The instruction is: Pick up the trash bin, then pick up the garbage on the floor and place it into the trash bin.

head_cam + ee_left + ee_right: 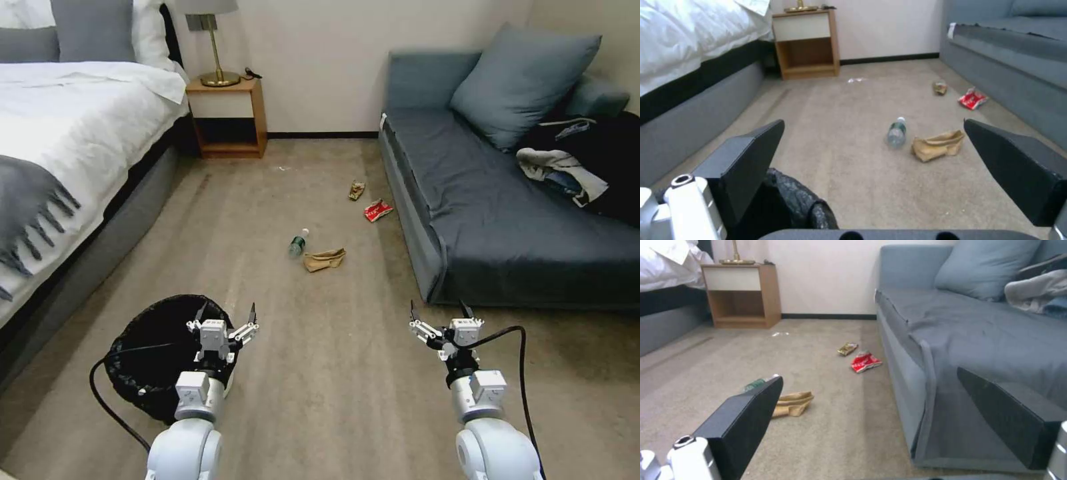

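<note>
The trash bin (150, 357) stands on the carpet at the near left, its black bag (793, 200) crinkled over the rim. My left gripper (227, 312) hovers open over the bin's right rim, holding nothing. Farther out lies the garbage: a clear bottle (298, 243) with a green label, beside it a crumpled brown paper bag (325, 259). Near the sofa's base sit a red-white wrapper (377, 211) and a yellow-green wrapper (357, 190). My right gripper (438, 311) is open above bare carpet by the sofa's corner. Through its fingers I see the paper bag (793, 404) and red-white wrapper (865, 361).
A bed (73, 153) runs along the left and a wooden nightstand (227, 117) with a lamp stands at the back wall. A blue-grey sofa (507, 220) on the right carries a cushion and a heap of clothes (567, 170). Open carpet (327, 373) lies between.
</note>
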Controlling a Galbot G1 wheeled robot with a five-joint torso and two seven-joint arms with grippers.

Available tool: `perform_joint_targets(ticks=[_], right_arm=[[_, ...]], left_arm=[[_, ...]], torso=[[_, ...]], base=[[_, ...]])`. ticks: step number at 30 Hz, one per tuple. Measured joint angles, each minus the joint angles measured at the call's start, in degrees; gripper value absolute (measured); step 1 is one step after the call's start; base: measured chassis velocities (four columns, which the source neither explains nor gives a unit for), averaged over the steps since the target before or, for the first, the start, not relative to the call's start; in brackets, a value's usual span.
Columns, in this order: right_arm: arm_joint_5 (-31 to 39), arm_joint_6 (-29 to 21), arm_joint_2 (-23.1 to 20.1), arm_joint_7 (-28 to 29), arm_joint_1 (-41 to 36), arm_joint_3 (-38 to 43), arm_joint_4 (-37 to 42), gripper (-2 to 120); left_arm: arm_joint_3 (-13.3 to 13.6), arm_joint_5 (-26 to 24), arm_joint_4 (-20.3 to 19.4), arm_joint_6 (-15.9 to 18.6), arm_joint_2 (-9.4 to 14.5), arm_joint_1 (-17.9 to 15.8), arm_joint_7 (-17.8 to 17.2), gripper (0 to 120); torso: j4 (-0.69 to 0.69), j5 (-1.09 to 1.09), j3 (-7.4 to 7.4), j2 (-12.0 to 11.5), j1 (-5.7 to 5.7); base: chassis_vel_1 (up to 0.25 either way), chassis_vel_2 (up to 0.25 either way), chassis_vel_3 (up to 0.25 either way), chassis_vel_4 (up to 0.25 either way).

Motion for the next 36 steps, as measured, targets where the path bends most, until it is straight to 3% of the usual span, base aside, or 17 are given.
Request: perform_joint_targets(ticks=[12, 18, 21, 24, 25, 27, 28, 30, 33, 36], right_arm=[[-0.02, 0.63, 0.00, 0.12, -0.11, -0.15, 0.00, 100], [-0.74, 8.76, -0.01, 1.93, -1.91, -2.68, -0.45, 100], [-1.05, 12.00, -0.02, 2.65, -2.62, -3.64, -0.65, 100], [-1.74, 19.38, -0.06, 4.28, -4.27, -5.93, -1.16, 100], [-1.74, 19.38, -0.06, 4.28, -4.27, -5.93, -1.16, 100], [-2.19, 24.43, -0.08, 5.40, -5.40, -7.49, -1.50, 100], [-2.19, 24.43, -0.08, 5.40, -5.40, -7.49, -1.50, 100], [-2.52, 27.96, -0.09, 6.17, -6.18, -8.63, -1.73, 100], [-2.74, 30.14, -0.10, 6.65, -6.67, -9.32, -1.89, 100], [-2.77, 30.46, -0.10, 6.75, -6.73, -9.37, -1.92, 100]], left_arm=[[-0.47, -0.24, -0.06, -0.67, -0.08, 0.22, 0.00, 100], [-6.41, -4.35, -1.40, -9.44, -1.57, 3.48, -0.35, 100], [-8.25, -5.45, -1.80, -11.83, -1.98, 4.43, -0.49, 100], [-10.29, -6.56, -2.16, -15.06, -1.95, 5.68, -0.46, 100], [-10.29, -6.56, -2.16, -15.06, -1.95, 5.68, -0.46, 100], [-13.68, -8.45, -2.79, -20.27, -2.05, 7.65, -0.47, 100], [-13.68, -8.45, -2.79, -20.27, -2.05, 7.65, -0.47, 100], [-16.37, -8.75, -3.31, -23.82, -1.65, 8.96, -1.73, 100], [-17.45, -7.99, -3.75, -24.60, -0.71, 9.28, -3.60, 100], [-17.10, -7.94, -4.28, -22.79, -0.02, 9.08, -4.87, 100]], torso=[[0.00, 0.00, 0.00, 0.00, 0.00], [0.01, -0.01, 0.00, 0.00, 0.00], [0.05, 0.02, 0.00, 0.00, 0.00], [-0.01, 0.01, 0.00, 0.00, 0.00], [-0.01, 0.01, 0.00, 0.00, 0.00], [0.01, -0.01, 0.00, 0.00, 0.00], [0.01, -0.01, 0.00, 0.00, 0.00], [0.02, -0.01, 0.00, 0.00, 0.00], [0.02, 0.01, 0.00, 0.00, 0.00], [0.00, 0.01, 0.00, 0.00, 0.00]], base=[[0.000, 0.000, 0.000, 0.000], [0.000, 0.000, 0.000, 0.000], [0.000, 0.000, 0.000, 0.000], [0.000, 0.000, 0.000, 0.000], [0.000, 0.000, 0.000, 0.000], [0.000, 0.000, 0.000, 0.000], [0.000, 0.000, 0.000, 0.000], [0.000, 0.000, 0.000, 0.000], [0.000, 0.000, 0.000, 0.000], [0.000, 0.000, 0.000, 0.000]])
